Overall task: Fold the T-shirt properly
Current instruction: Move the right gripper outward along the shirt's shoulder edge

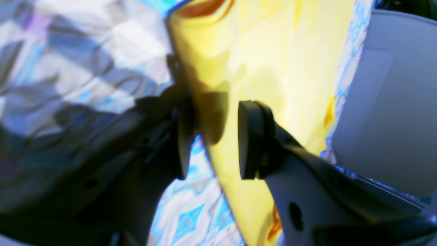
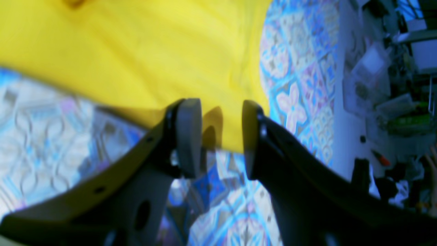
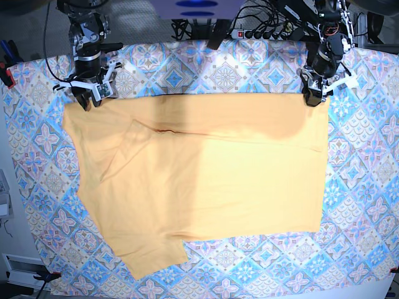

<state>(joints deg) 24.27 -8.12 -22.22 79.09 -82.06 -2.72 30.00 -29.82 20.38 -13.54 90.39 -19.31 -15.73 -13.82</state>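
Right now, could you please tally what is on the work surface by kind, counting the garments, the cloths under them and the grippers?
T-shirt: 1
Tablecloth: 1
Grippers: 2, the left gripper and the right gripper, each with open jaws at a far corner of the shirt
Total: 4

Three views: one overhead, two wrist close-ups.
Base looks straight down on the whole blue-and-pink tile-patterned tablecloth (image 3: 365,205); each wrist camera peers along its black fingers, blurred and very near, sharing the pale orange-yellow cotton T-shirt's (image 3: 206,180) far edge.
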